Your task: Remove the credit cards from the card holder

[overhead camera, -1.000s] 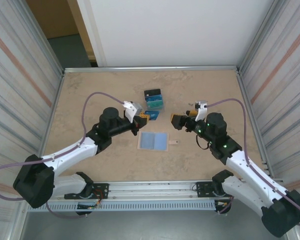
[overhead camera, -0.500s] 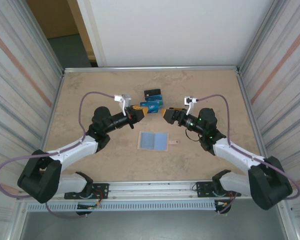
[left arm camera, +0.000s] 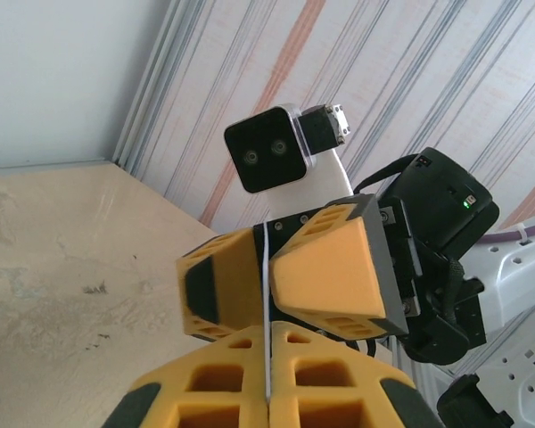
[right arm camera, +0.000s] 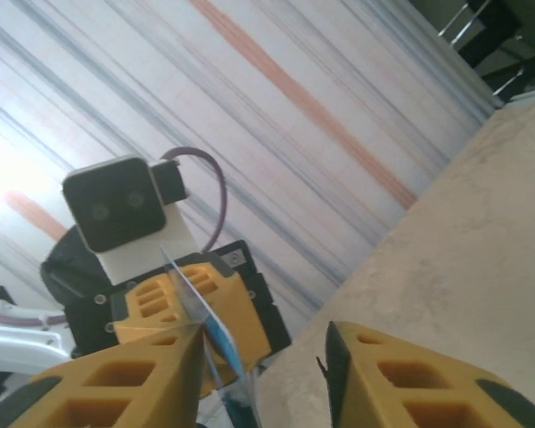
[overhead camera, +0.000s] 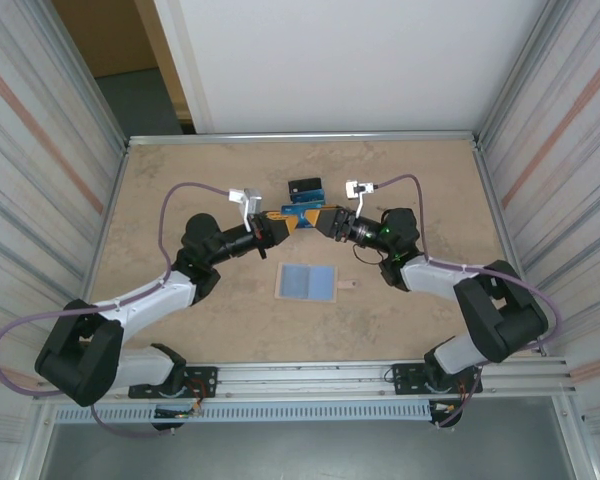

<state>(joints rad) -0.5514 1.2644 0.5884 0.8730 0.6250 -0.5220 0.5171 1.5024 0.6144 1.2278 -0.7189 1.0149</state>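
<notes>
progress looks well advanced: the card holder (overhead camera: 307,282) lies opened flat on the surface (overhead camera: 180,180) in front of the two arms, pale blue inside facing up, its small tan tab (overhead camera: 347,285) sticking out to the right, and nothing pokes out of it that can be made out from above. a pile of cards (overhead camera: 306,190), black on top with blue under it, sits farther back on the surface, apart from the card holder. one blue credit card (overhead camera: 302,213) is up in the air between the arms, near that pile. the left end effector (overhead camera: 278,227) is pressed together on one end of it; the left wrist view shows the thin card edge running out from between its pads. the right end effector (overhead camera: 325,220) straddles the other end, its jaws spread on either side of the card and, from the right wrist view, not clamped on it. what is left, by my judgement, is to pass this card across and lay it with the pile; whether any card remains tucked in the card holder is too small to tell
</notes>
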